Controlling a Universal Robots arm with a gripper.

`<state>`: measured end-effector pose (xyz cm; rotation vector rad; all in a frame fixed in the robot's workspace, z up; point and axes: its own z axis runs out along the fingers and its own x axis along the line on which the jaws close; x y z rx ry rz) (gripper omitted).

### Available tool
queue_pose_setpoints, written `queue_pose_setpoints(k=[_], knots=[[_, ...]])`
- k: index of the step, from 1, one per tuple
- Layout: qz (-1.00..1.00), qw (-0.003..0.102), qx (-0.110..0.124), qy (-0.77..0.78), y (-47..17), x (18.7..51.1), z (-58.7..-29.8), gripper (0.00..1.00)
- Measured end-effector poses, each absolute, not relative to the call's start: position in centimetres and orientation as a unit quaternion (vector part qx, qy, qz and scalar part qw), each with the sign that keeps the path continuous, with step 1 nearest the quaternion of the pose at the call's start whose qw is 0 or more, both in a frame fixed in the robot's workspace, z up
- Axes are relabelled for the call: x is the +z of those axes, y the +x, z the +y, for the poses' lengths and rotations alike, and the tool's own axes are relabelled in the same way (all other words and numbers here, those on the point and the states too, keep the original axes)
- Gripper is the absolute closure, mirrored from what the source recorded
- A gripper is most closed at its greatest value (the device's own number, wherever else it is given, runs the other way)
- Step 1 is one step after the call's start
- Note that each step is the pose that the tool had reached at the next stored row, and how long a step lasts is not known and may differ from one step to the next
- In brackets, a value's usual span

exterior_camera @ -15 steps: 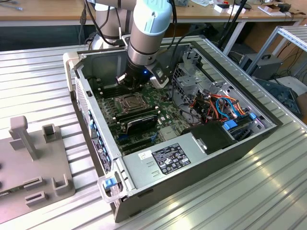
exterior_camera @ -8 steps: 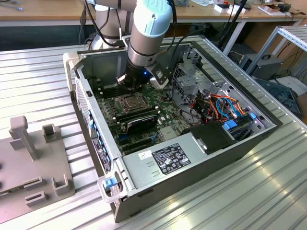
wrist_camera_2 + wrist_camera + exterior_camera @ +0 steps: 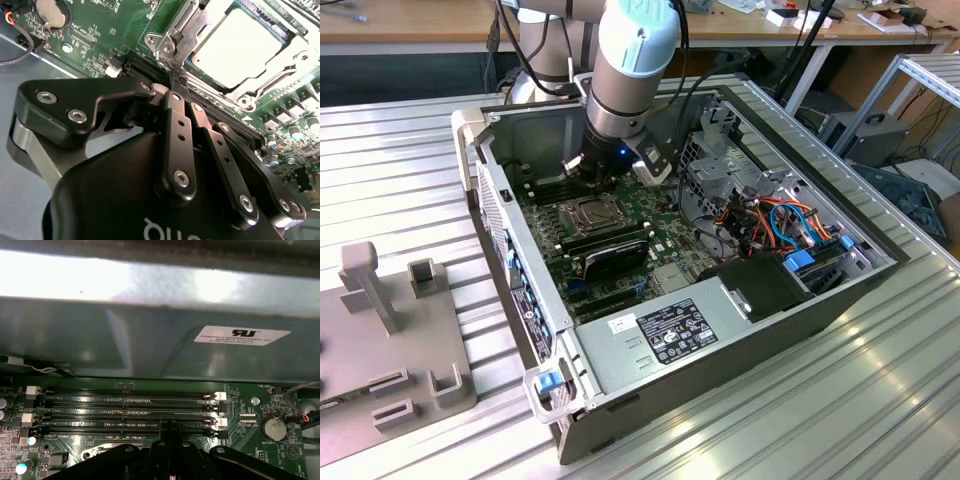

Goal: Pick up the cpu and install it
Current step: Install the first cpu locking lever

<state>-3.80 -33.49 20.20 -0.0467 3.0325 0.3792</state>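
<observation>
The cpu (image 3: 235,42) lies flat in its socket (image 3: 280,65) on the green motherboard (image 3: 95,37), its pale metal top facing up and the hinged frame of the socket closed down around it. In the second wrist view the gripper (image 3: 178,80) sits just beside that socket, not over it: its fingertips come down at the near corner of the frame, by the socket lever and over the first of the long black memory slots (image 3: 225,117). The chip therefore lies ahead of the jaws and off to one side, near but not touching them. The jaws are closed, the two black fingers pressed together with nothing visible between them.

In the first wrist view the closed fingertips (image 3: 171,432) point down among the four parallel memory slots (image 3: 130,412), whose long axis runs across the line of the fingers, with the grey wall of the case (image 3: 125,340) rising beyond them and a coin cell (image 3: 274,427) off to one end.

In the exterior view the arm (image 3: 630,70) reaches down into the open computer case (image 3: 740,330), which lies on the ribbed aluminium bench (image 3: 880,400); the gripper (image 3: 582,168) hangs just beside the socket (image 3: 592,212).
</observation>
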Motion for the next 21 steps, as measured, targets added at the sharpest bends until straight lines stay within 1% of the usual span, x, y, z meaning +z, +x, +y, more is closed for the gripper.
queue_pose_setpoints(k=[12, 15, 16, 18, 21], knots=[[0.991, 0.043, 0.124, -0.015, -3.8, 21.15, -33.73, 0.89], [0.992, 0.042, 0.12, -0.015, -3.8, 21.2, -34.03, 0.89], [0.992, 0.042, 0.118, -0.015, -3.8, 21.21, -34.07, 0.89], [0.993, 0.042, 0.105, -0.016, -3.8, 21.23, -34.11, 0.89], [0.996, 0.041, 0.078, -0.017, -3.8, 21.23, -34.13, 0.89]])
